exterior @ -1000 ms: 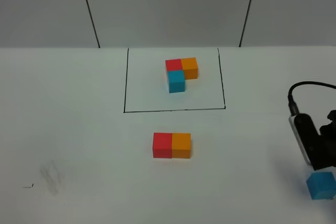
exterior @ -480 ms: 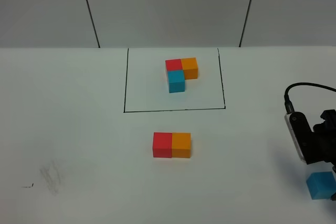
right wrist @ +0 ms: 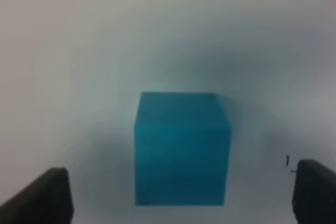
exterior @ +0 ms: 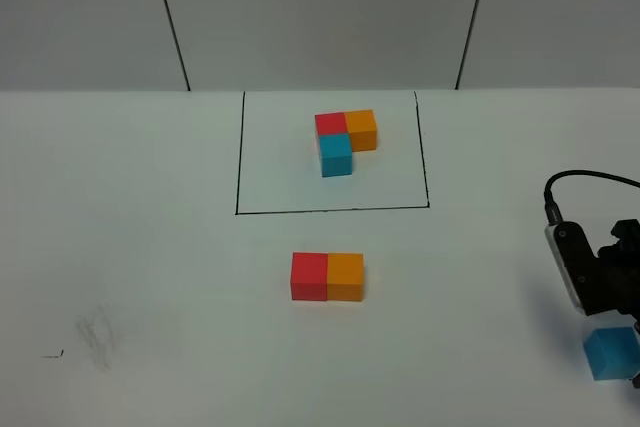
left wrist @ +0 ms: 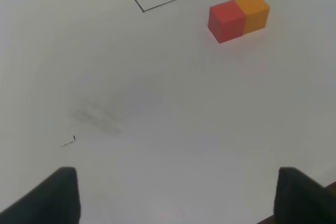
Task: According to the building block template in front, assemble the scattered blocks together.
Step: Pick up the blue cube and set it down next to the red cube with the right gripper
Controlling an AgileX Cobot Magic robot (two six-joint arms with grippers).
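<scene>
**High view.** White table. Template sits far-middle inside a thin black frame. It has red + orange in a row, w/ blue touching red on the near side. Just outside the frame's near line, mid-table, are the red cube and orange cube. They touch side by side, red on the L, same order as the template's row. Blue cube lies well apart from that pair, near side of the table, close to the R edge of the view. R arm, w/ a white wrist unit and a looped black cable, hangs just behind and over the blue cube. Its fingertips can't be made out from here. On the near L of the table there is a grey smudge w/ a small black mark beside it.

**L wrist view.** L gripper shows two dark fingertips set wide apart, w/ only bare table between them; it holds nothing. The smudge lies ahead of it. Beyond that is the red + orange pair, touching, then one corner of the frame line.

**R wrist view.** Picture is blurred. R gripper has its fingertips wide apart. The blue cube is centred between them, roughly square to the jaws. There is a clear gap on each side, so no contact and no grip. Can't tell how high the tips are relative to the cube.
</scene>
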